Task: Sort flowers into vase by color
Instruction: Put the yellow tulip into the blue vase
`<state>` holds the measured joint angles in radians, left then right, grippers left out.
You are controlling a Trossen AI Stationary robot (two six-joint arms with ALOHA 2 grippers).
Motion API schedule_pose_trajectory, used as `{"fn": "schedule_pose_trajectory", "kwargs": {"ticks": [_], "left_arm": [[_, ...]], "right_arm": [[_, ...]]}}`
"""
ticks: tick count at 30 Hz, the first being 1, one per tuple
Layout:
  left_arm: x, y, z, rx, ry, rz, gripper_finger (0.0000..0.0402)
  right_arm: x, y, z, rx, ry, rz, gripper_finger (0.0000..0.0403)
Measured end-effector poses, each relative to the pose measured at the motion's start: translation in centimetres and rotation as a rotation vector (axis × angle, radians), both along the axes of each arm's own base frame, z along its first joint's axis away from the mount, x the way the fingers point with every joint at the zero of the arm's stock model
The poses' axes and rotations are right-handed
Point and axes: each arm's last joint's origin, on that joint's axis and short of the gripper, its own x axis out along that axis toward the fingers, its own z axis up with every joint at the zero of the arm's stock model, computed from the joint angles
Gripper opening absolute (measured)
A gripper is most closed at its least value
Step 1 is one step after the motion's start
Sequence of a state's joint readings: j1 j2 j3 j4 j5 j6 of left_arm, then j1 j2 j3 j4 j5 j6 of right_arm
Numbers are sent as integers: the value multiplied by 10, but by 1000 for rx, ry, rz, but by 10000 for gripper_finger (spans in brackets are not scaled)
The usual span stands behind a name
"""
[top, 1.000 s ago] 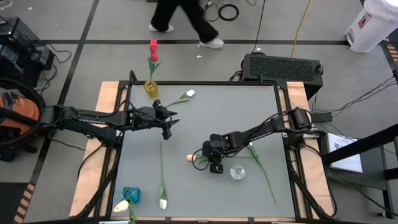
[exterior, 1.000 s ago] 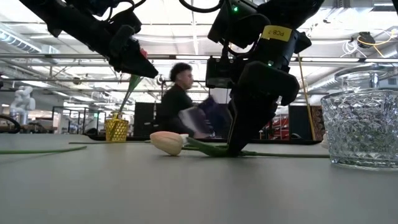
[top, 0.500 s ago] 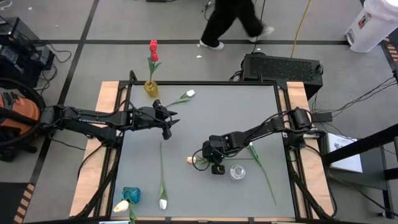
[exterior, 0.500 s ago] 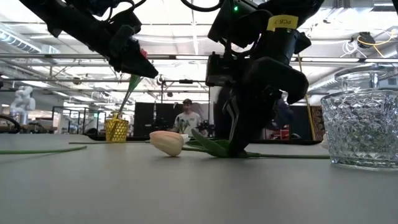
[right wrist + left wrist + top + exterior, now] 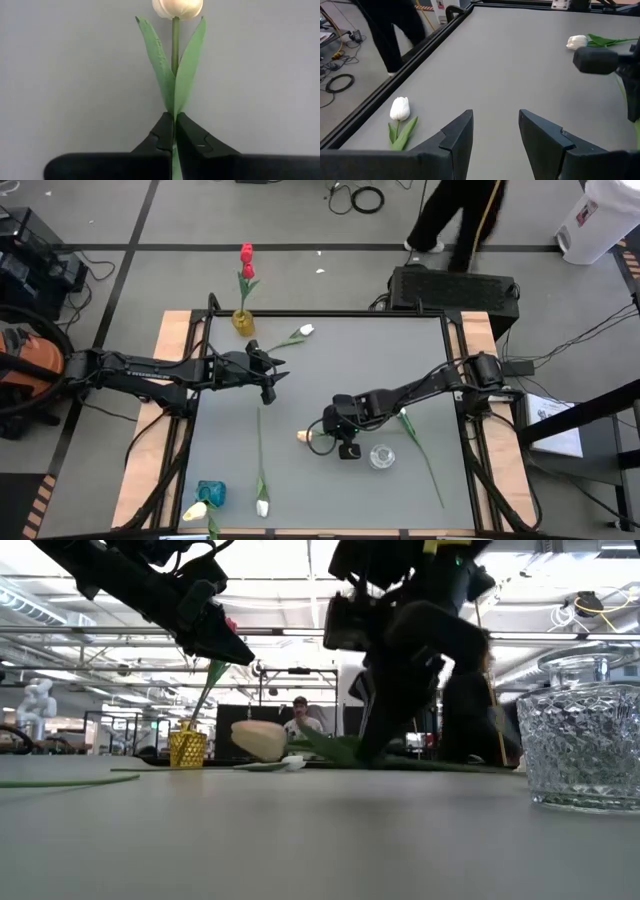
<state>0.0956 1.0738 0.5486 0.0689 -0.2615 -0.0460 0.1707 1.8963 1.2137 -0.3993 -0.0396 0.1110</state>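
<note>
My right gripper (image 5: 330,434) (image 5: 174,120) is shut on a cream tulip (image 5: 304,437) (image 5: 258,739) near the table's middle, beside a clear glass vase (image 5: 381,456) (image 5: 580,745). My left gripper (image 5: 278,375) (image 5: 495,132) hangs open above the table, left of centre, touching nothing. A gold vase (image 5: 243,320) at the far edge holds red tulips (image 5: 246,254). A blue vase (image 5: 210,492) at the near edge has a yellowish tulip (image 5: 195,510) by it. White tulips lie flat at the far edge (image 5: 305,330) (image 5: 400,109) and the near edge (image 5: 262,507). My right gripper pinches the cream tulip's stem (image 5: 174,111) between its two fingers, just below where the two leaves join. The fingers slant down from above and from the table's right, roughly in line with the stem. The head (image 5: 258,739) is held clear of the table, pointing left.
Another green stem with leaves (image 5: 420,452) lies on the table's right part, near the glass vase. The white tulip's long stem (image 5: 259,445) lies across the near-left area. A person (image 5: 455,210) walks on the floor beyond the far edge.
My right gripper has shut on the stem and risen a little. The cream tulip's head end, which lay on the table, is now lifted clear of it. The person beyond the table has walked toward the right.
</note>
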Motion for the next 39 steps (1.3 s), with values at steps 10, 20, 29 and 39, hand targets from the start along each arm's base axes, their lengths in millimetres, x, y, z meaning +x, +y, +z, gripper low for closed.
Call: {"fn": "schedule_pose_trajectory", "kwargs": {"ticks": [10, 20, 29, 39], "left_arm": [[0, 0, 0, -1, -1, 1, 167], [1, -3, 0, -2, -6, -15, 167], [1, -4, 0, -1, -5, -19, 167], [1, -4, 0, -1, -5, -20, 167]], "right_arm": [[0, -4, 40, -268, -2, 4, 0], [-40, -7, 125, -386, -221, -47, 0], [-96, -3, 197, -413, -465, -54, 0], [-161, -16, 228, -469, -642, -151, 0]]}}
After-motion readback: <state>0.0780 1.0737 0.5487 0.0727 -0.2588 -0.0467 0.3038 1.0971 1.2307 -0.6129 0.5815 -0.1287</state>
